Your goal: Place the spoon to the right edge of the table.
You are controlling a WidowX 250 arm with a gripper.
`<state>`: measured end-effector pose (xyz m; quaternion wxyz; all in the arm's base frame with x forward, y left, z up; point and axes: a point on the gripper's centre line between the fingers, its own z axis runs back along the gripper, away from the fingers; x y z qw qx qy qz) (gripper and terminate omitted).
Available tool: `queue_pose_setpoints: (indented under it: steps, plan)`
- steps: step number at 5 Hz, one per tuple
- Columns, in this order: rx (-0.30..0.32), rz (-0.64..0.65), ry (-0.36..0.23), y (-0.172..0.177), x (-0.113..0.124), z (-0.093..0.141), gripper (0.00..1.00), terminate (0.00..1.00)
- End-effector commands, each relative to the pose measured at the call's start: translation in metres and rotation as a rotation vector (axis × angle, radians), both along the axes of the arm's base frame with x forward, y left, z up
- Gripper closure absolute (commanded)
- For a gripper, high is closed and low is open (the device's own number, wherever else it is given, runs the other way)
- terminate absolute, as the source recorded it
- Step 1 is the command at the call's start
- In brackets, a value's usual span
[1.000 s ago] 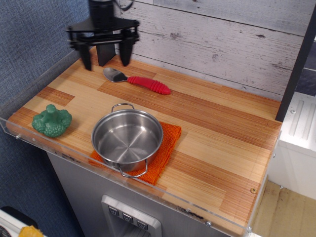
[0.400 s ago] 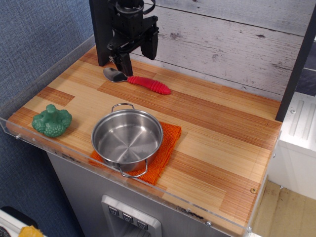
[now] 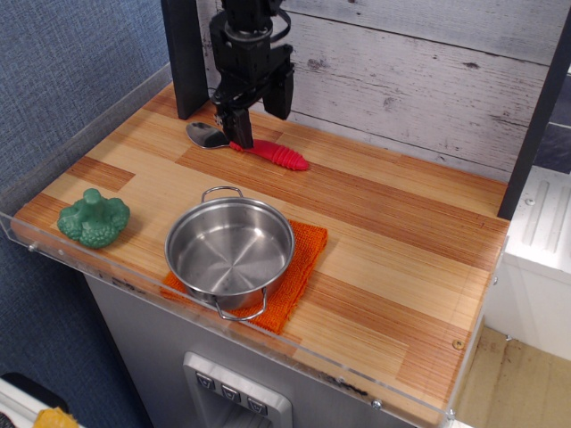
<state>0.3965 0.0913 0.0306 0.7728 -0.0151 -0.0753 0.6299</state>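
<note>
Nearest the camera, a steel pot (image 3: 229,250) with two wire handles stands on an orange cloth (image 3: 301,267) close to the front rim of the wooden surface (image 3: 401,267). The pot covers most of the cloth, which shows at the pot's right and front. To the left of the pot, near the front left corner, sits a green toy broccoli (image 3: 94,218), well apart from the pot.

Behind the pot, toward the back wall, lies the spoon (image 3: 248,144), flat on the surface, its silver bowl pointing left and its ribbed red handle running right and slightly forward. It lies in the back left part of the surface, far from the right edge.

Directly over the spoon, where bowl meets handle, hangs the black gripper (image 3: 259,116). Its fingers (image 3: 241,129) are spread apart and hold nothing; the nearer one reaches down to the handle's left end, though contact cannot be judged.

No writing or labels can be read anywhere.
</note>
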Motion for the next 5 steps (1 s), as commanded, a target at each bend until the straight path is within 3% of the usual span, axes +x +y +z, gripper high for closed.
queue_pose_setpoints:
  steps: [1, 3, 4, 5]
  plan:
    - [-0.028, -0.015, 0.011, 0.007, 0.001, 0.001, 0.0, 0.0]
    - [-0.035, -0.002, 0.024, 0.008, 0.001, -0.01, 0.0, 0.0]
    - [-0.042, 0.007, 0.024, 0.008, -0.001, -0.01, 1.0, 0.0]
    - [-0.032, -0.005, 0.006, 0.009, -0.001, -0.004, 1.0, 0.0]
